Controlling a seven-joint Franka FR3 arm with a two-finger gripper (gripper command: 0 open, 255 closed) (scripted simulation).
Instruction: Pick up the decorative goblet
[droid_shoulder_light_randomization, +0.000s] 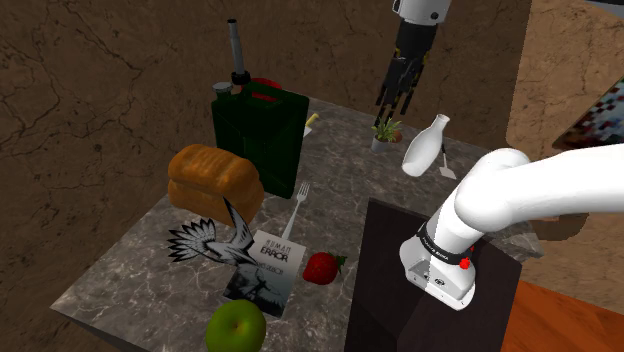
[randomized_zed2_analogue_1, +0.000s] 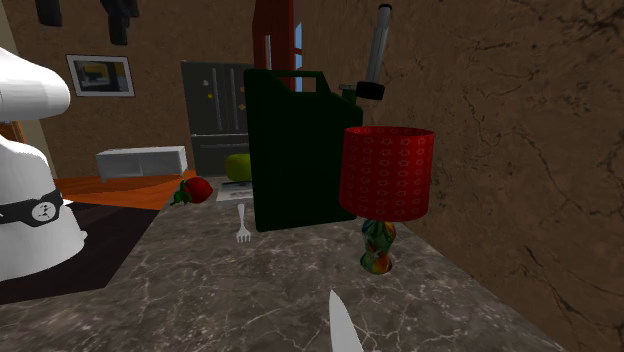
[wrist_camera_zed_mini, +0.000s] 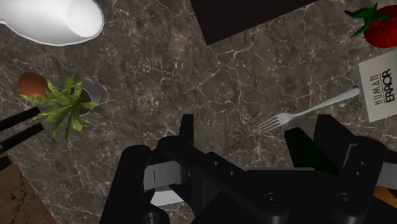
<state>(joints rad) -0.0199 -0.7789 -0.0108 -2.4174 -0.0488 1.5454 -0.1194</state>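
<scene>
Closest to the shoulder cam there's a green apple (droid_shoulder_light_randomization: 236, 326) at the edge of the marble table (droid_shoulder_light_randomization: 130, 275). Next come a "Human Error" booklet (droid_shoulder_light_randomization: 268, 266) with a strawberry (droid_shoulder_light_randomization: 322, 267) just beside it, and a black-and-white bird figure (droid_shoulder_light_randomization: 212, 240) on the booklet's other side. The dark stand (droid_shoulder_light_randomization: 430, 300) sits at that view's lower right. A bit further in, a fork (droid_shoulder_light_randomization: 299, 205) lies flat next to a loaf of bread (droid_shoulder_light_randomization: 213, 180). Behind those is a big dark green jerry can (droid_shoulder_light_randomization: 258, 135) with a spout on top. The goblet (droid_shoulder_light_randomization: 265, 85) is tucked right behind the can, so only a sliver of red peeks over it. From the second exterior cam the goblet (randomized_zed2_analogue_1: 386, 170) is easy to see: red patterned bowl, multicoloured stem, standing upright on the table just beside the can. I can't tell if they touch. Over at the far corner a little potted plant (droid_shoulder_light_randomization: 386, 133) sits near a tilted white vase (droid_shoulder_light_randomization: 425, 147). The gripper (droid_shoulder_light_randomization: 395, 108) hangs in the air above the plant, well apart from the goblet. Its fingers are spread apart with nothing between them.
</scene>
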